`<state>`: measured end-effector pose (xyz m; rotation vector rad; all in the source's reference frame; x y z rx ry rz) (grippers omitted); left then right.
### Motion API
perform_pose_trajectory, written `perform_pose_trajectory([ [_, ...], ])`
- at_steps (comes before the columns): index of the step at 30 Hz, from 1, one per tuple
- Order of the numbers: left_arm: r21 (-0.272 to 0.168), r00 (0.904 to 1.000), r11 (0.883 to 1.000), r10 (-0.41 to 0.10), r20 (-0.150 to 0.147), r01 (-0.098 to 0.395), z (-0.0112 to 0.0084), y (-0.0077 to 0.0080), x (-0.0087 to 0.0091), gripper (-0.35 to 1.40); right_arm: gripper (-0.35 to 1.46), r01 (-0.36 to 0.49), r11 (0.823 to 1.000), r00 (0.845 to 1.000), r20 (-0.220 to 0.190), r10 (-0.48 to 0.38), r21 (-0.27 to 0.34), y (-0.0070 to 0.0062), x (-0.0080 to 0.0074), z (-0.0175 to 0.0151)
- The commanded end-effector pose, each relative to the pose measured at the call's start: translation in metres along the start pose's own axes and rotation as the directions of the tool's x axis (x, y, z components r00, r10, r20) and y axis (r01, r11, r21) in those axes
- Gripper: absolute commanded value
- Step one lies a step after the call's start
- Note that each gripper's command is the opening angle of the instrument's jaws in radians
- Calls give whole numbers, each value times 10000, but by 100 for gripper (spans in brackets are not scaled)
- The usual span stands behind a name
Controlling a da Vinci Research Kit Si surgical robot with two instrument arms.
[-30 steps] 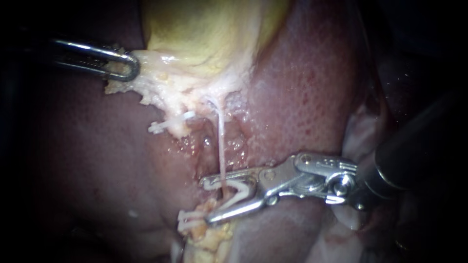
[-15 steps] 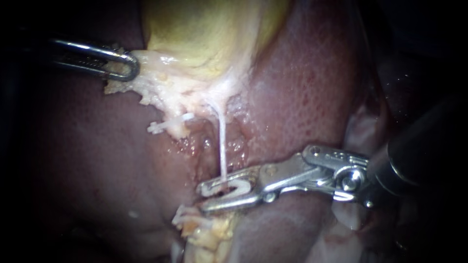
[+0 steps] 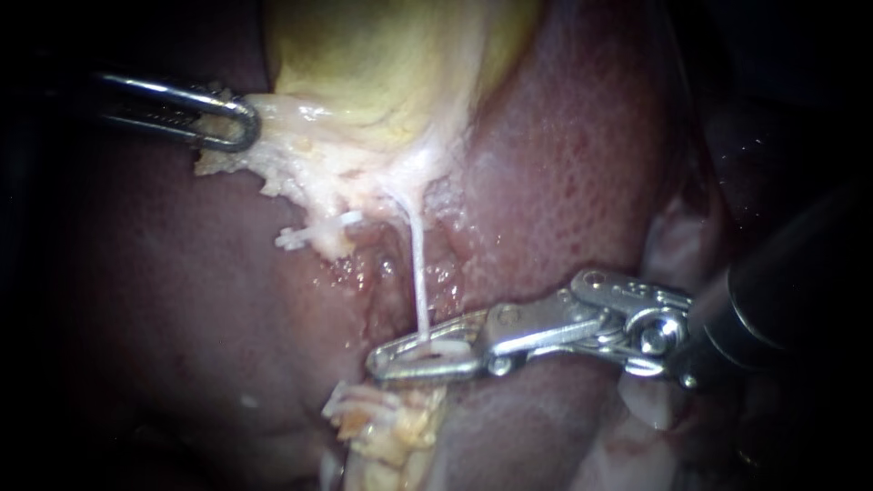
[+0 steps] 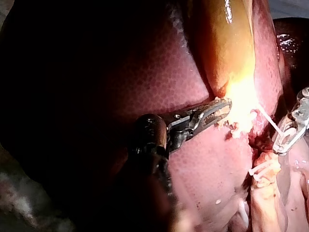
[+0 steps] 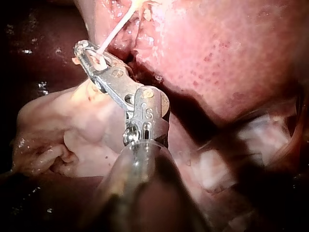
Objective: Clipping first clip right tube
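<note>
A thin white right tube (image 3: 416, 264) runs taut from the pale gallbladder neck down over the liver (image 3: 564, 182). My right instrument (image 3: 391, 359) comes in from the right, its jaws pressed together on a white clip (image 3: 429, 349) around the tube's lower end. The right wrist view shows the same grip: instrument (image 5: 86, 52), clip (image 5: 99, 60), tube (image 5: 116, 26). My left instrument (image 3: 238, 125) at the upper left is shut on the fringe of the yellow gallbladder (image 3: 382, 64) and holds it up; in its own view its jaws (image 4: 223, 107) bite that pale edge.
A white clip (image 3: 300, 236) sits on a short stump left of the tube. Another clip (image 3: 341, 405) lies on pale fatty tissue (image 3: 391, 436) below the right jaws. Dark red liver surrounds the dissected bed (image 3: 391, 273).
The right instrument's jaws went from wide open around the tube to pressed together, flattening the clip onto it. The left instrument and the gallbladder have not moved.
</note>
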<state>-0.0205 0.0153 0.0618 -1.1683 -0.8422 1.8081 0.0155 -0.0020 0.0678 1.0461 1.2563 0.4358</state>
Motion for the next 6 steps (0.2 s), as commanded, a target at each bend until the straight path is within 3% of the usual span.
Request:
perform_pose_trajectory([
  [1, 2, 10000, 10000, -1, -1, 1, 0, 0, 0, -35, -35, 5, 10000, 10000, 3, -5, 1, 1, -1, 0],
  [6, 4, 10000, 10000, -2, -2, 2, 1, 0, 0, -35, -35, 18, 10000, 10000, 10, -18, -2, 1, -3, 2],
])
